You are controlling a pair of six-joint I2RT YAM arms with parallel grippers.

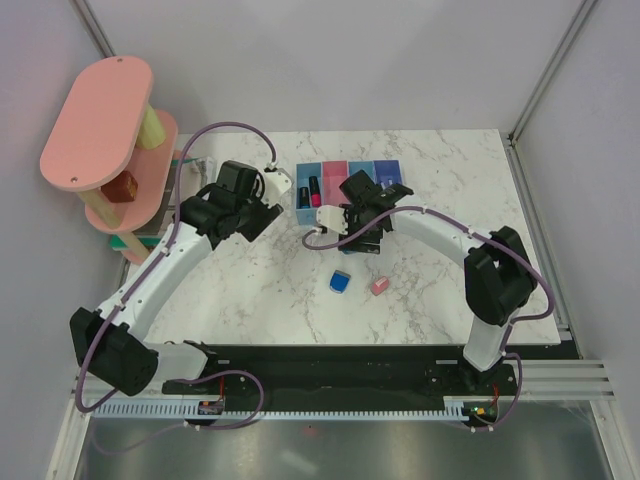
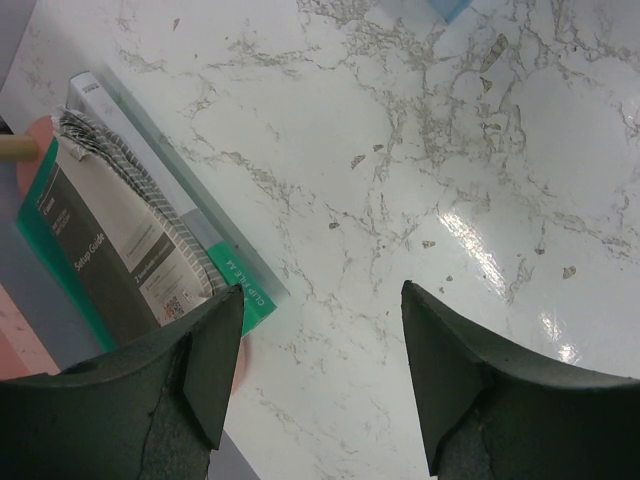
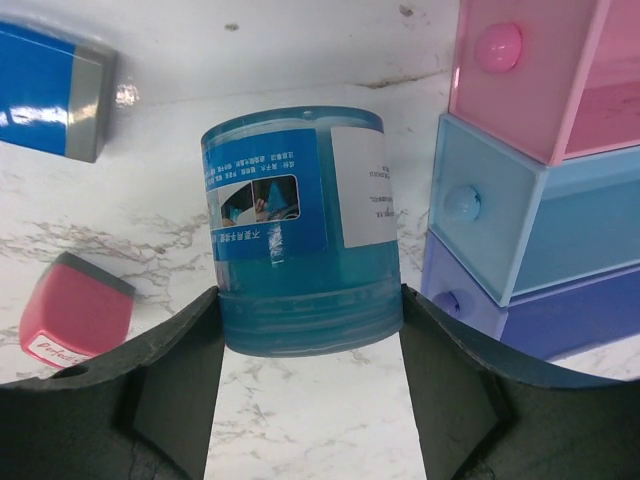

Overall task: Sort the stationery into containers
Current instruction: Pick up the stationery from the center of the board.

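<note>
Top external view: a row of four joined bins [image 1: 389,171] sits at the far middle of a marble table [image 1: 260,290]. The leftmost light blue bin holds black markers [image 1: 312,190], one with a pink cap, so the sorting looks partly done. Whether the other bins hold anything cannot be told. A blue wedge block [image 1: 340,283] and a pink eraser [image 1: 379,286] lie loose on the table, near each other and in front of the bins, and both look yet to be sorted.

Right wrist view: the right gripper [image 3: 308,300] appears clenched on the round blue roll [image 3: 300,230], with a finger pressed against each side, just beside the bins. The roll is a translucent blue cylinder, upright, with a printed blue and white label.

Left wrist view: the left gripper [image 2: 322,300] is spread wide with nothing in it, over bare marble beside a booklet [image 2: 120,240].
</note>
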